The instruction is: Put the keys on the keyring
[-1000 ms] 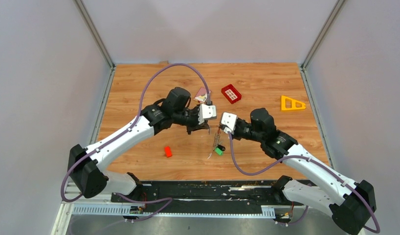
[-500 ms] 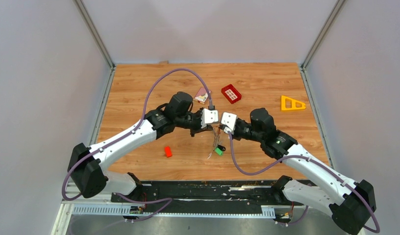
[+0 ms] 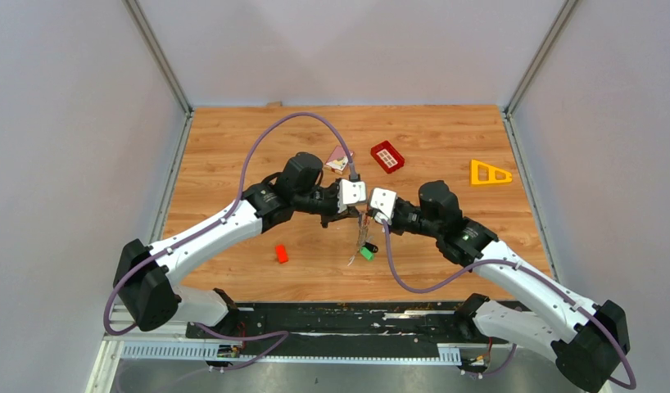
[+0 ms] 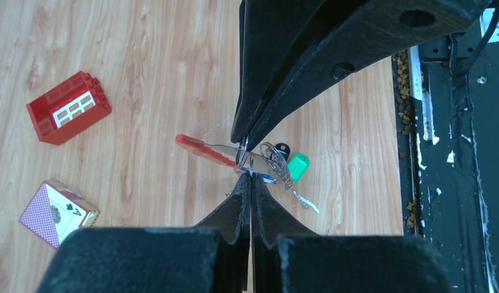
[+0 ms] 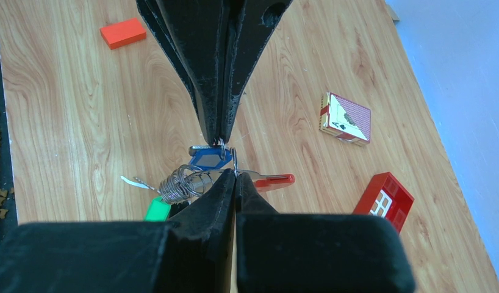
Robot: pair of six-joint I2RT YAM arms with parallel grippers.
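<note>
My left gripper point(image 4: 250, 178) is pinching the blue key with its jaws together, tip to tip with the right gripper point(image 5: 235, 176), which is clamping the keyring; I think this is for putting the key on the ring. The blue key point(image 5: 209, 157) and green key point(image 4: 297, 166) are hanging just under the tips. The red gridded tray point(image 4: 39, 119), well apart from them, is showing no key inside.

The keys point(image 5: 205, 157) have green, blue and black heads.
</note>
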